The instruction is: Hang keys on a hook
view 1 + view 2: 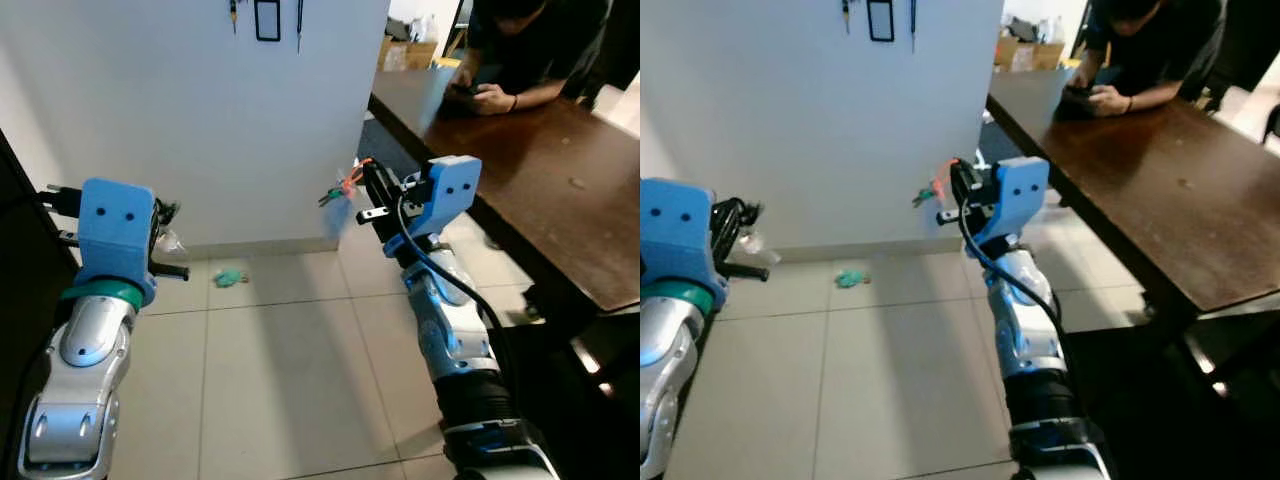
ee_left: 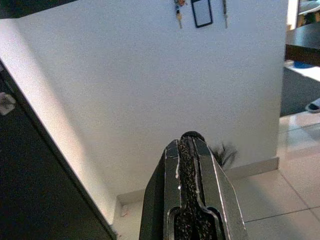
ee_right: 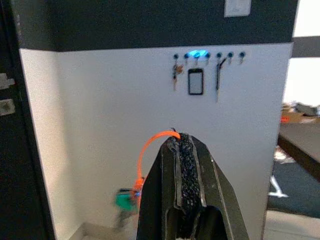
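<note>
the right pincer is clamped on the orange loop of the keys, held up well short of the white wall. the left pincer is pressed together. seven hooks line the wall; a person leans on the tabletop beside it.

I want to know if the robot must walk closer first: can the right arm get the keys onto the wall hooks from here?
Probably not yet. The right gripper is shut on the keys, but the hooks sit high on the white wall, above and beyond it. Nothing blocks the way.
</note>
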`<state>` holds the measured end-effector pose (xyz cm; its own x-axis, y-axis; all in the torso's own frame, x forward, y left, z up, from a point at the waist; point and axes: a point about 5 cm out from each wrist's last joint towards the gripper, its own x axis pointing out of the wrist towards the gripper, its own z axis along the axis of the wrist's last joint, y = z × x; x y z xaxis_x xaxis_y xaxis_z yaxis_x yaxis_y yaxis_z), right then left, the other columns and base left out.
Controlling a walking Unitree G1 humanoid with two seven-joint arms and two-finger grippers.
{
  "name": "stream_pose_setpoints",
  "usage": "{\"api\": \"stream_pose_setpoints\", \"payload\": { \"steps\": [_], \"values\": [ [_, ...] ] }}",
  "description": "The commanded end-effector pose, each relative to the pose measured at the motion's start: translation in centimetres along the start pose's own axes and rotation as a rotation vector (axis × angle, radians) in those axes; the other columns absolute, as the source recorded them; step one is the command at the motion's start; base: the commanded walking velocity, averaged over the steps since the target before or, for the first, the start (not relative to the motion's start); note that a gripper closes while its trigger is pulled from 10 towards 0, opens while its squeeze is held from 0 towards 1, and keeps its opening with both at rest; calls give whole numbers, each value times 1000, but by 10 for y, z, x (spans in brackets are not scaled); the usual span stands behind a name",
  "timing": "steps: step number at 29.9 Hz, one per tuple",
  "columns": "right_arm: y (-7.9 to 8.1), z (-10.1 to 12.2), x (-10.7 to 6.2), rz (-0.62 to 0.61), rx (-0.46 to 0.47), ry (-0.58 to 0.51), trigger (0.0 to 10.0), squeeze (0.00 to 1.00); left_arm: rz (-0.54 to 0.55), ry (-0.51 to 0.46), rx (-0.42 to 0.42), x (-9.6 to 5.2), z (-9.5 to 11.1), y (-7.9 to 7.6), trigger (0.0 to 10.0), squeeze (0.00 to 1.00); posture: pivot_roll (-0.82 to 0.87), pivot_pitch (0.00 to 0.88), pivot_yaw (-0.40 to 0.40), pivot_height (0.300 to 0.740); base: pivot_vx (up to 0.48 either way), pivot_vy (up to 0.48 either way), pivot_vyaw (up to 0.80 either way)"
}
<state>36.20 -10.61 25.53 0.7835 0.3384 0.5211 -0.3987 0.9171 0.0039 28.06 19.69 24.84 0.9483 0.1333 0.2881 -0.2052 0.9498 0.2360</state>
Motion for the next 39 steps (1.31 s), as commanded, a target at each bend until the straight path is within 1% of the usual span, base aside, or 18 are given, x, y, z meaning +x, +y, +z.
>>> {"api": "stream_pose_setpoints", "payload": {
  "steps": [1, 33, 39],
  "values": [
    [-4, 0, -2, -16, 10, 1, 10000, 0, -10, -22, 5, 0, 3, -2, 10000, 0, 208, 115, 20, 740, 480, 0, 0],
    [-5, 0, -3, -20, 17, -2, 10000, 0, -9, -29, 7, 0, 4, -1, 10000, 0, 208, 124, 24, 740, 480, 0, 0],
    [-5, -1, -3, -13, 6, 2, 10000, 0, 10, -33, 12, 0, 4, 0, 10000, 0, 208, 125, 24, 740, 480, 0, 0]
  ]
}}
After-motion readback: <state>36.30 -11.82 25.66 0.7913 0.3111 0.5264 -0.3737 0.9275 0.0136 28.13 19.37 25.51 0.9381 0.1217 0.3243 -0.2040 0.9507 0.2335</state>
